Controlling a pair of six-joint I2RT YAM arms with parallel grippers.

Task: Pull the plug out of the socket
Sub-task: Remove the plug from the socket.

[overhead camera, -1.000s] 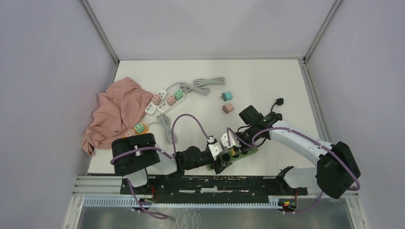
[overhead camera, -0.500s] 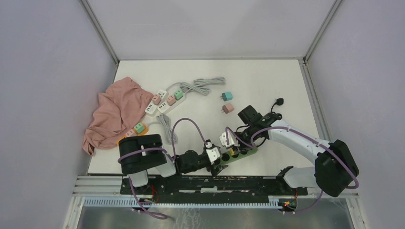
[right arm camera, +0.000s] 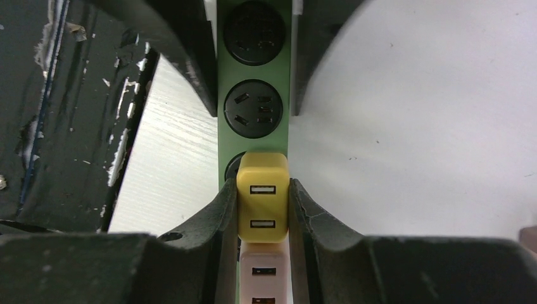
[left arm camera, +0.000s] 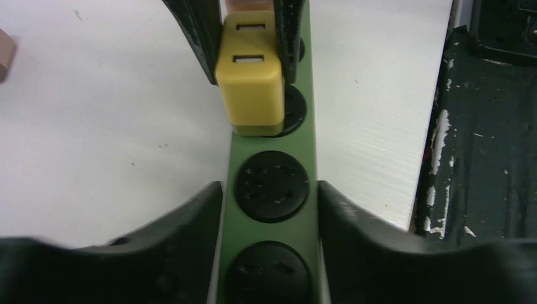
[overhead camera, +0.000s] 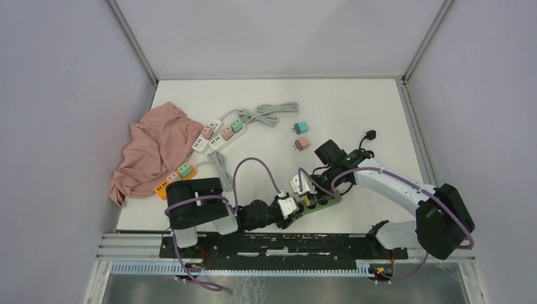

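My right gripper [right arm camera: 263, 190] clamps the yellow plug [right arm camera: 262, 202], which sits plugged into the green strip [left arm camera: 272, 144] at the near table [overhead camera: 354, 114] edge. My left gripper [left arm camera: 271, 196], part-open, pinches the strip's sides to brace it.

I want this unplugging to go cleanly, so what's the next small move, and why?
Probably the right gripper should pull the yellow plug straight out of the green power strip. Its jaws clamp the plug's sides, the plug sits seated in its socket, and the left gripper appears to brace the strip from both sides.
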